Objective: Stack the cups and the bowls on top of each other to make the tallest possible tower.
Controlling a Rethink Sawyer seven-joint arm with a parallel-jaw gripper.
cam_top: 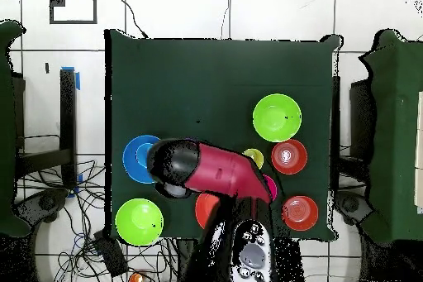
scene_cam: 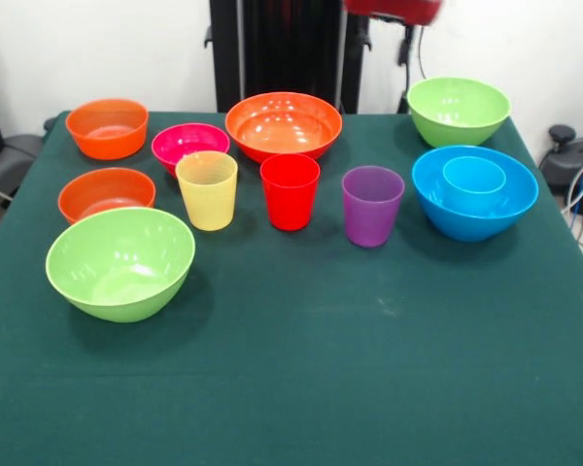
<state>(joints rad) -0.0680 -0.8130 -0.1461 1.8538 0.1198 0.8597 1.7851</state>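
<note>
From the front I saw only a red piece of the arm (scene_cam: 394,9) at the top edge; the gripper itself did not show. Below it on the green surface (scene_cam: 301,379) stood the yellow cup (scene_cam: 207,189), red cup (scene_cam: 290,191) and purple cup (scene_cam: 372,205) in a row, and the light blue cup (scene_cam: 473,180) sat inside the blue bowl (scene_cam: 474,216).

From overhead the arm (cam_top: 216,173) lay over the blue bowl (cam_top: 135,158) (gripper hidden, so I could not tell its state).
</note>
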